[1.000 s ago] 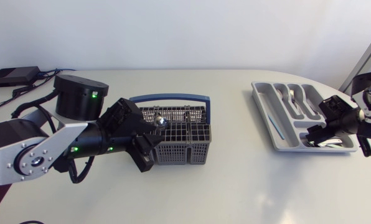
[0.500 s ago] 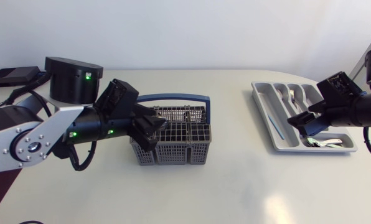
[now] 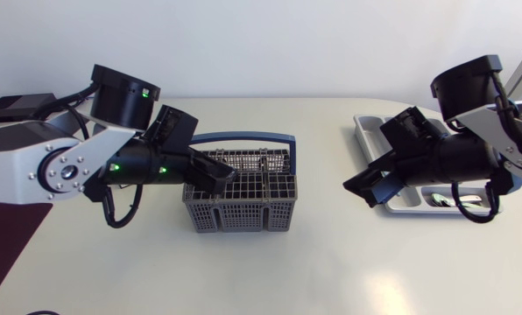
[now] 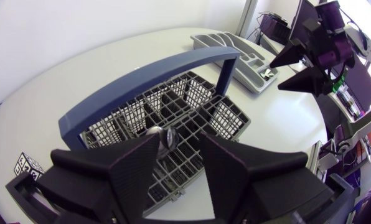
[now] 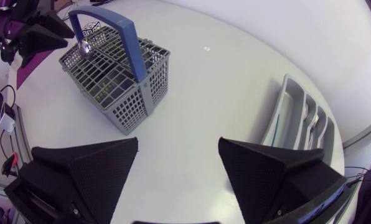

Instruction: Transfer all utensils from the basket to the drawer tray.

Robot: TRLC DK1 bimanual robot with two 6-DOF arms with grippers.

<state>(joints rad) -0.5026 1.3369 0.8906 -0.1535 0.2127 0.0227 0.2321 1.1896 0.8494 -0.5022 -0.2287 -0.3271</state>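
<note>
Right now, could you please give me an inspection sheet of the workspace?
Surface: white table, no spills seen.
Job's things: grey basket holds one visible spoon; drawer tray holds several utensils.
Clutter: small marker cube beside the basket.
Grippers: left gripper open over the spoon; right gripper open, empty, above the table.
Cables: cables run from a black box at the far left corner.
Surroundings: nothing seen.

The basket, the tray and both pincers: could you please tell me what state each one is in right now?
basket: upright, handle raised, a spoon standing in it.
spoon: standing in a basket compartment, not gripped.
drawer tray: flat on the table, utensils lying in it.
left pincer: open, above the basket by the spoon.
right pincer: open, empty, over the table beside the drawer tray.
</note>
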